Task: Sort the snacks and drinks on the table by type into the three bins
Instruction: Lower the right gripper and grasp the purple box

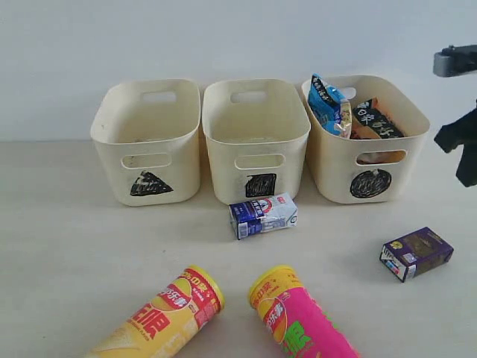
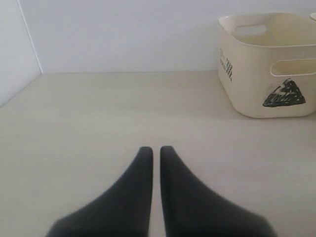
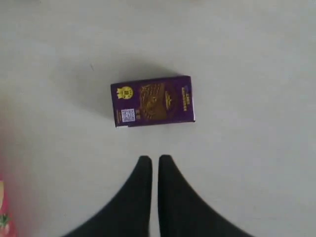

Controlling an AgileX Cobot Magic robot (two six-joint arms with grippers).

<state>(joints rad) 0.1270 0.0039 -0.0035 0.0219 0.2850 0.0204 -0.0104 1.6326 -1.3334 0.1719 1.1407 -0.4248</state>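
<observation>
Three cream bins stand in a row: triangle bin [image 1: 147,142], square bin [image 1: 256,140], circle bin [image 1: 367,138]. The blue packet [image 1: 328,104] and orange packet [image 1: 375,121] sit in the circle bin. A blue-and-white carton [image 1: 262,215] lies before the square bin. The dark purple carton [image 1: 416,253] [image 3: 153,101] lies at the right, flat on the table below my right gripper [image 3: 155,158], which is shut and empty. The yellow-red tube [image 1: 165,318] and pink-green tube [image 1: 302,321] lie at the front. My left gripper [image 2: 155,149] is shut and empty, with the triangle bin [image 2: 269,64] off to one side.
A white wall runs behind the bins. Part of the right arm [image 1: 462,142] shows dark at the exterior view's right edge. The pink tube's edge [image 3: 4,207] shows at the border of the right wrist view. Bare tabletop [image 2: 98,113] spreads in front of the left gripper.
</observation>
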